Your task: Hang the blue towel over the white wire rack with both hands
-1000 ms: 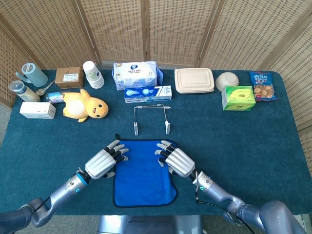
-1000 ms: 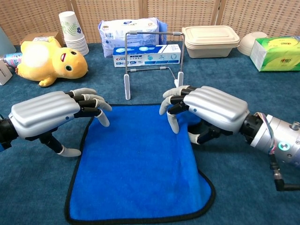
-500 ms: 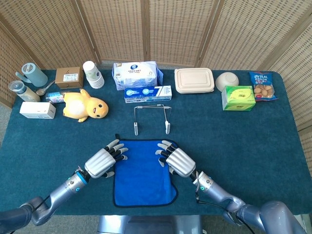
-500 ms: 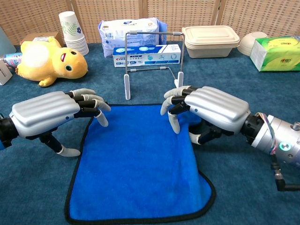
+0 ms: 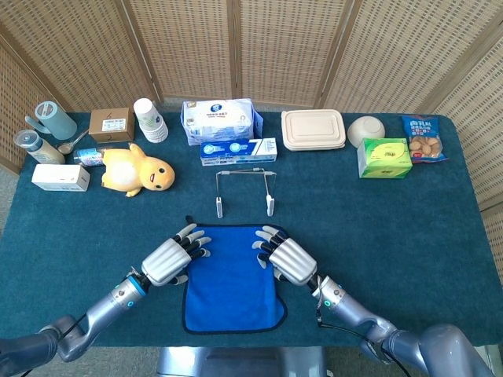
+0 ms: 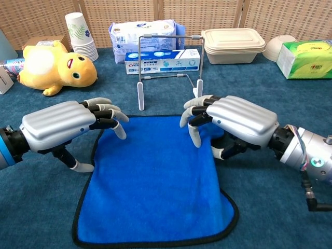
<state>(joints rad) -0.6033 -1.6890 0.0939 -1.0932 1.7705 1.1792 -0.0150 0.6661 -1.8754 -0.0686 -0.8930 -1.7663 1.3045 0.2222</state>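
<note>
The blue towel (image 5: 232,275) (image 6: 150,179) lies spread on the teal tablecloth near the front edge, its right edge bunched up by my right thumb. Just beyond its far edge stands the white wire rack (image 5: 245,191) (image 6: 197,96), upright with nothing on it. My left hand (image 5: 171,258) (image 6: 65,124) hovers over the towel's far left corner, fingers spread and bent down, holding nothing. My right hand (image 5: 284,257) (image 6: 231,122) hovers over the far right corner in the same pose, fingertips close to the cloth. Whether any fingertip touches the towel is unclear.
Along the back stand a yellow plush duck (image 5: 137,171), stacked paper cups (image 5: 149,119), a tissue pack (image 5: 222,119), a toothpaste box (image 5: 238,151), a lidded food container (image 5: 313,129), a bowl (image 5: 366,129), a green box (image 5: 384,157) and a snack bag (image 5: 424,138).
My left hand has shifted slightly right toward the towel's far left corner. My right hand has barely moved. The towel lies as before.
</note>
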